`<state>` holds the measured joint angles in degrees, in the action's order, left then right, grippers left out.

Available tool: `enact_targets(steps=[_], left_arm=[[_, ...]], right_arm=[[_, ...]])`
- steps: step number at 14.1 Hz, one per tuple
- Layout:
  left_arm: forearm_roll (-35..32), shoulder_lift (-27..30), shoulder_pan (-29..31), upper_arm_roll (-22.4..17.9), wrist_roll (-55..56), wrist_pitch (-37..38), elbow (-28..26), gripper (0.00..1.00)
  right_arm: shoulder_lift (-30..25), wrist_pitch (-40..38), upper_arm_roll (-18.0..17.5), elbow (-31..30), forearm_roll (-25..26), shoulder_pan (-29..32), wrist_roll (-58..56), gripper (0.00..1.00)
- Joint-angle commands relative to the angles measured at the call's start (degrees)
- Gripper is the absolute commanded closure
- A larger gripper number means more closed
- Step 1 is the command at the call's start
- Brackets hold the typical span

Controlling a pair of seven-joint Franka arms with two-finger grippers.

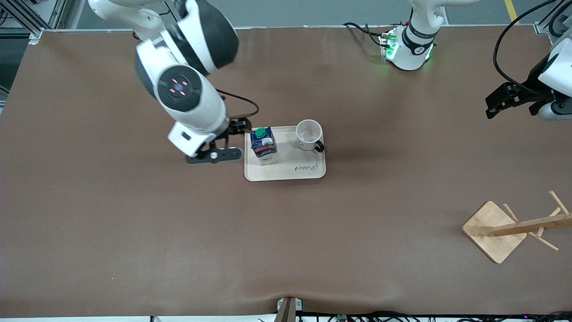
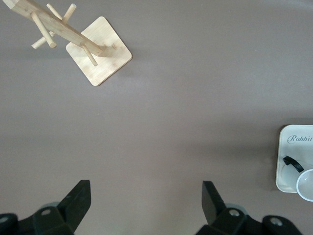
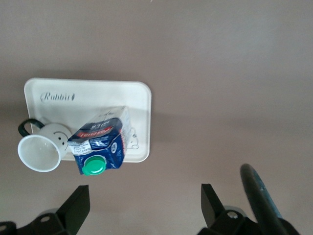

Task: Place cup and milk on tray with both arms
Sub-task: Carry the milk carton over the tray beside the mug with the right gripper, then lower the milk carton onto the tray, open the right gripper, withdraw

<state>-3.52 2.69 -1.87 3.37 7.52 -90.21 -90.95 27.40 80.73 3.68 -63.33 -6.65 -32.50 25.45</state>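
Both the milk (image 1: pixel 263 146) and the cup (image 1: pixel 309 134) were set upright on the tray (image 1: pixel 286 172), mid brown table (image 1: pixel 134 232). Right gripper (image 1: pixel 230 141) was spread open beside the tray; left gripper (image 1: pixel 507 102) was held open, waiting above the table's end.

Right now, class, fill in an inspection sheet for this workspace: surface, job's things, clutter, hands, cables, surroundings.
Surface: brown table, no spills seen.
Job's things: milk carton and smiley mug stand upright, apart, on the cream tray.
Clutter: wooden mug stand, toward the left arm's end.
Hands: right hand open beside the carton, holding nothing; left hand open, waiting over bare table.
Cables: black cable by the left arm.
Surroundings: metal framing at the table's corner.
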Motion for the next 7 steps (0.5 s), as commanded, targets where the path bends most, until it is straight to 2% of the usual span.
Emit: enact_targets(steps=[1,3,7], left_arm=[[0.9,-0.5,0.1,0.0,0.1,0.5,1.4,0.00],[0.8,-0.4,0.1,0.0,0.3,0.5,1.4,0.00],[0.8,-0.1,0.2,0.0,0.4,0.5,1.8,0.00]], right_arm=[[-3.6,-1.7,-1.0,2.2,0.6,4.3,-0.1,0.00],[-6.8,-2.2,-0.4,1.8,1.3,6.1,-1.1,0.00],[-10.8,-6.0,0.3,0.8,2.0,16.8,-17.7,0.00]])
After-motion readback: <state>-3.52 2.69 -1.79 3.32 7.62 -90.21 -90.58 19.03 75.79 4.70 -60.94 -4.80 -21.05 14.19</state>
